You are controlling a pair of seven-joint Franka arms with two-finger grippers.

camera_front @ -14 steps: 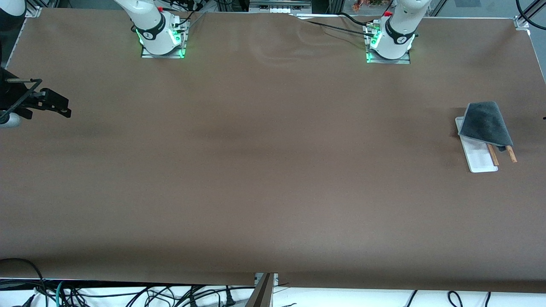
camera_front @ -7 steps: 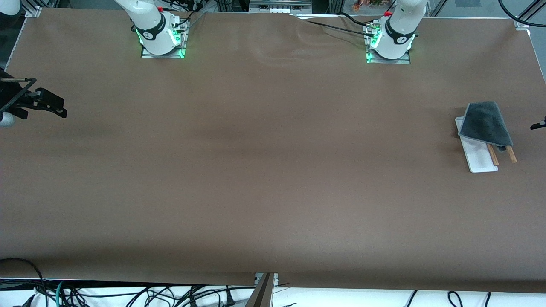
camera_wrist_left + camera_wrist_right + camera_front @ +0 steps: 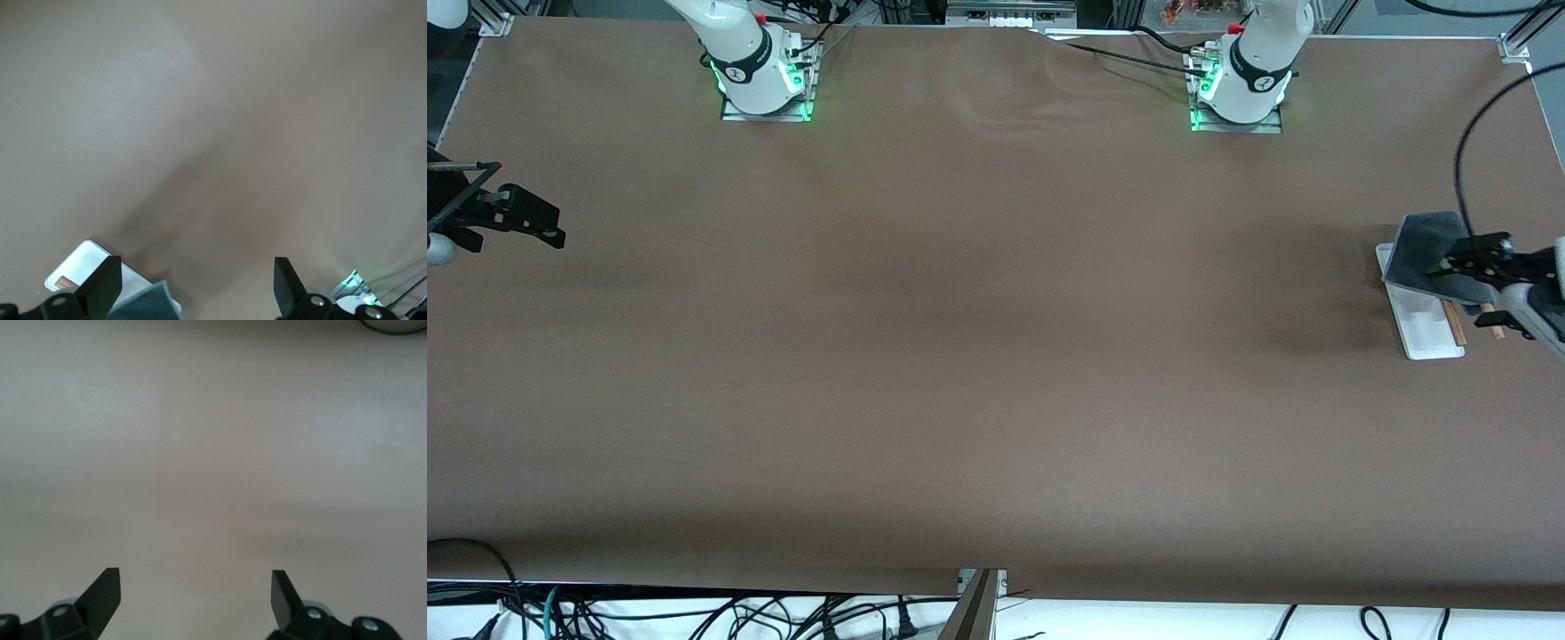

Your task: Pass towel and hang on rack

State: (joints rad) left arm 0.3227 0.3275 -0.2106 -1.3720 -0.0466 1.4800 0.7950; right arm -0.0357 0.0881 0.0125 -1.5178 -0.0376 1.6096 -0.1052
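Hovering at frame right over the towel (image 3: 1427, 253) draped on the rack (image 3: 1423, 333), your left pincer (image 3: 1463, 267) gapes wide: lift it clear; the right pincer (image 3: 538, 227), apart, waits mid-left

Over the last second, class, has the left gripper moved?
Yes. The left gripper has come into the front view from the left arm's end of the table and now hangs over the towel draped on the rack, fingers open.

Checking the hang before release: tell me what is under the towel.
The dark grey towel drapes over the rack: its white base and two wooden rod ends show nearer the camera. The covered rod lengths and crosspiece are hidden. The open left gripper hangs over it.
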